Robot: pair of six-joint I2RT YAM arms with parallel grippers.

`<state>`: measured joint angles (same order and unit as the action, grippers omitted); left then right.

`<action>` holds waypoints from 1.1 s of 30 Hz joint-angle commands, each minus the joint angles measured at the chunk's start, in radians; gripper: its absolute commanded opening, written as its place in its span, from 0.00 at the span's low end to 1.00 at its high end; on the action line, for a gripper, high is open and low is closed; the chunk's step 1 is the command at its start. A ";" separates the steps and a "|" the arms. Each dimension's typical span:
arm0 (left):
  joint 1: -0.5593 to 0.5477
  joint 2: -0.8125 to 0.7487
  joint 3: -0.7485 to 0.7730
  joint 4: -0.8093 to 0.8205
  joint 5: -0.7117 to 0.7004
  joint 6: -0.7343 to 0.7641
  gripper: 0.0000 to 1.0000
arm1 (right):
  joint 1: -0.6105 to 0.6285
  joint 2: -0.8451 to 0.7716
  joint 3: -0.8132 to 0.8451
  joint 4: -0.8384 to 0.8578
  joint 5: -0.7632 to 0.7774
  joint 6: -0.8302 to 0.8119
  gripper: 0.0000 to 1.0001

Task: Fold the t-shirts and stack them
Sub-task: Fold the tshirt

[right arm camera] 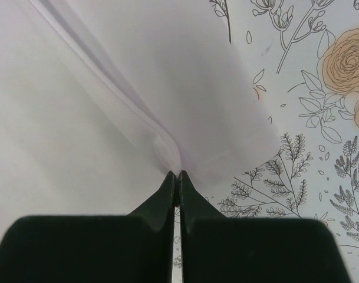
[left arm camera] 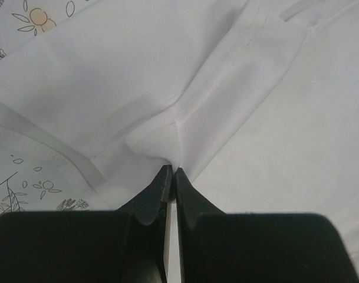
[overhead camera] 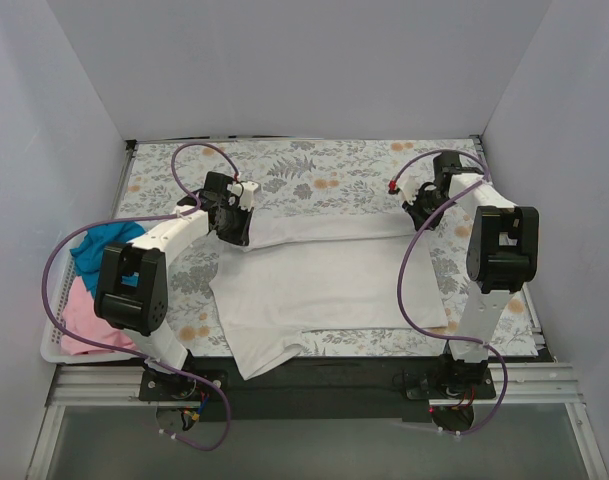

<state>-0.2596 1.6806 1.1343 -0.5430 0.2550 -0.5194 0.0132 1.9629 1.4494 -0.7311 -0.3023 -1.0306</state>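
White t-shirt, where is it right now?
In the top view, the white t-shirt lies spread mid-table on the floral cover, its far edge pinched by the left hand and right hand.

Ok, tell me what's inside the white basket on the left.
A teal-blue shirt at the far end and a pink shirt nearer lie in the basket. The left arm covers part of them; anything beneath them is hidden.

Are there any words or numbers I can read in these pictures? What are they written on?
None can be read.
The white t-shirt is plain, with no print or tag showing.
The table cover has only flowers and leaves.
The left arm and right arm show no readable writing.
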 commanded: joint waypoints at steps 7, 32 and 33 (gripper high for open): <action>-0.004 -0.019 -0.001 -0.028 0.010 0.058 0.00 | -0.004 -0.025 -0.003 -0.005 0.008 -0.040 0.01; -0.004 -0.030 0.036 -0.103 0.121 0.214 0.34 | -0.004 -0.094 -0.047 -0.014 0.020 -0.042 0.53; -0.004 -0.027 0.051 -0.113 0.133 0.217 0.35 | -0.004 -0.101 -0.040 -0.017 0.012 -0.037 0.55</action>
<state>-0.2592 1.6806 1.1191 -0.6231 0.3080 -0.3447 0.0132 1.9339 1.3911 -0.7319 -0.2691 -1.0485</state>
